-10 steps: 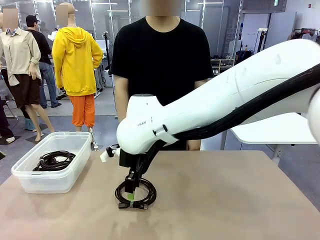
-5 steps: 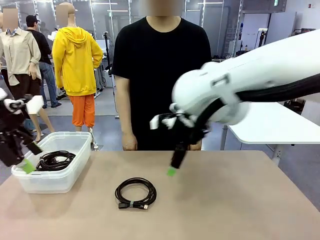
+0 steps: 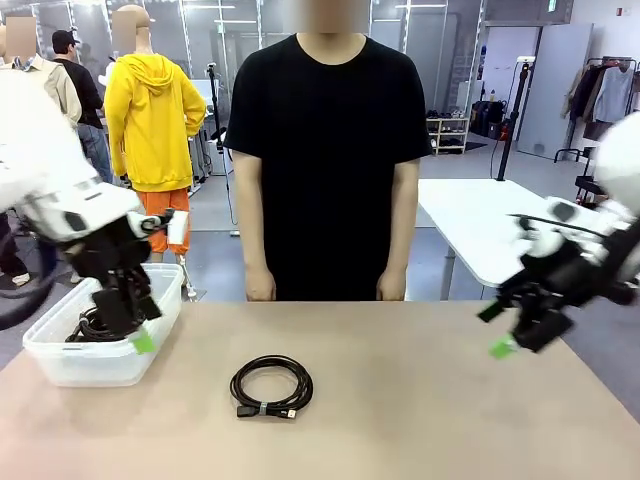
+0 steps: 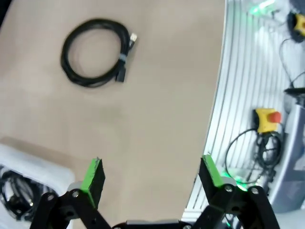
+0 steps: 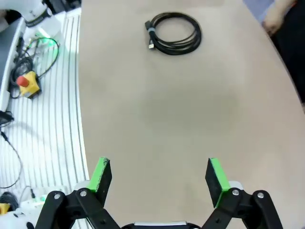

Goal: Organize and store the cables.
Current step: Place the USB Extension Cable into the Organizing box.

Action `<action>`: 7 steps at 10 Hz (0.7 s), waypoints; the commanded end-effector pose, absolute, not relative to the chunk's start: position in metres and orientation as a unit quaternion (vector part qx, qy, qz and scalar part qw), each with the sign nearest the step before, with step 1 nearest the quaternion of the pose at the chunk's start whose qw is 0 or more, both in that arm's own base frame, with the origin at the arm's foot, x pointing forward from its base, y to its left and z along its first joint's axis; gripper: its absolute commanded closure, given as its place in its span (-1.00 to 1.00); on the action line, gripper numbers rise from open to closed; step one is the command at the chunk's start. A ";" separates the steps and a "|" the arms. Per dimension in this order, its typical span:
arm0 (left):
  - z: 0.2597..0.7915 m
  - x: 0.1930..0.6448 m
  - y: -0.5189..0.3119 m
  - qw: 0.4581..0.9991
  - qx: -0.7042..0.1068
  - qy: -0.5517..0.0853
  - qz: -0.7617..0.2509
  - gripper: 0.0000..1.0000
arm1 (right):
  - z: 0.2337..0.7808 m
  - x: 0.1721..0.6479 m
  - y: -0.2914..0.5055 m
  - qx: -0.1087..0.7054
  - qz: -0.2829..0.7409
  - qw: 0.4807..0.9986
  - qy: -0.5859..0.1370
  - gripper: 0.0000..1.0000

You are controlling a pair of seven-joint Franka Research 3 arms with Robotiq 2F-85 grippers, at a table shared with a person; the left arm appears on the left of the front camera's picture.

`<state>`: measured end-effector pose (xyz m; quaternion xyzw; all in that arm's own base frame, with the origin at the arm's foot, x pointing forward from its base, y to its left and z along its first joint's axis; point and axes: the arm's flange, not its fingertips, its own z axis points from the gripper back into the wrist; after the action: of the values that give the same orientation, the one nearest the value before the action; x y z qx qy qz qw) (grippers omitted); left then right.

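Note:
One coiled black cable [image 3: 271,387] lies flat on the tan table, a little left of the middle; it also appears in the left wrist view [image 4: 95,52] and the right wrist view [image 5: 174,32]. More coiled cables [image 3: 105,322] rest inside the clear plastic bin [image 3: 60,365] at the left. My left gripper [image 3: 138,335] hangs open over the bin's right side, with nothing between its green pads [image 4: 93,174]. Far to the right, my right gripper [image 3: 497,330] stands open and empty above the table's right edge; its pads [image 5: 215,174] are wide apart.
A person in a black shirt [image 3: 325,150] stands at the far side of the table with hands down near its edge. In the wrist views, the table's near edge borders a ribbed white floor with loose wires and a yellow stop button [image 4: 267,117].
My right arm has lifted off the coiled cable and swung away to the right, leaving it lying in place. My left arm has come in from the left to the bin.

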<state>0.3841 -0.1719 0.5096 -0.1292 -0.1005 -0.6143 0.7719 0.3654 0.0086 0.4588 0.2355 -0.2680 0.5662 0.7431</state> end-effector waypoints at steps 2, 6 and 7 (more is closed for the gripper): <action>0.502 0.410 -0.228 0.781 -0.102 -0.084 -0.610 -1.00 | 0.440 0.322 -0.095 0.260 0.519 0.734 -0.353 -1.00; 0.462 0.444 -0.296 0.749 -0.073 -0.020 -0.659 -1.00 | 0.416 0.281 -0.176 0.326 0.486 0.708 -0.396 -1.00; 0.449 0.454 -0.308 0.747 -0.072 -0.013 -0.661 -1.00 | 0.412 0.278 -0.183 0.335 0.472 0.708 -0.406 -1.00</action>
<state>0.4357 -0.2960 0.4500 -0.0862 -0.0280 -0.6651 0.7412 0.2735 -0.1747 0.4160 0.3168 -0.4015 0.4683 0.7205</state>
